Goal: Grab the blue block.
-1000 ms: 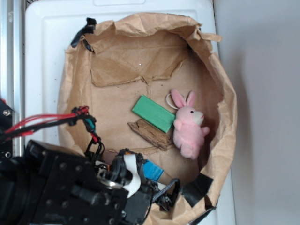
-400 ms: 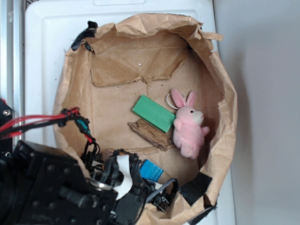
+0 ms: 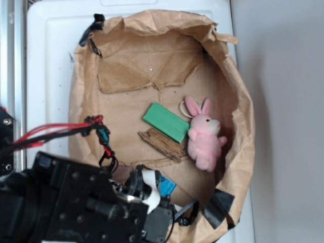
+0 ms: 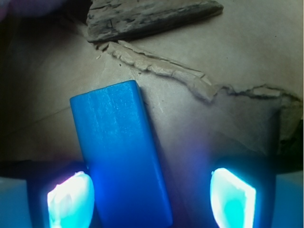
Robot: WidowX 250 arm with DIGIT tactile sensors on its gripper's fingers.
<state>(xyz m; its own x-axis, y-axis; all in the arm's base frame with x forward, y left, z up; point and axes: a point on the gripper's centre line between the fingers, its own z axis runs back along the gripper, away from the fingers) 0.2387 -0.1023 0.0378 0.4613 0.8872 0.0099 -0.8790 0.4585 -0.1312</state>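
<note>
The blue block [image 4: 118, 147] is a flat bright-blue slab lying on the brown paper, its long side running away from me. In the wrist view my gripper [image 4: 151, 199] stands open around its near end: the left fingertip [image 4: 70, 199] is right beside the block's left edge, while the right fingertip [image 4: 232, 197] stands well clear of it. From the exterior view only a corner of the blue block [image 3: 167, 187] shows past the black arm, and the gripper's jaws are hidden under the wrist.
The brown paper bag [image 3: 238, 101] forms a walled tray on a white lid [image 3: 50, 45]. Inside lie a green block [image 3: 166, 122], a rough wood piece [image 3: 163, 144] [image 4: 147, 16] and a pink toy rabbit [image 3: 204, 135]. A torn paper ridge [image 4: 190, 80] lies just beyond the blue block.
The arm has shifted right and toward the bottom of the view, covering more of the blue block. The paper bag's left wall has shifted with it. Other objects have not moved.
</note>
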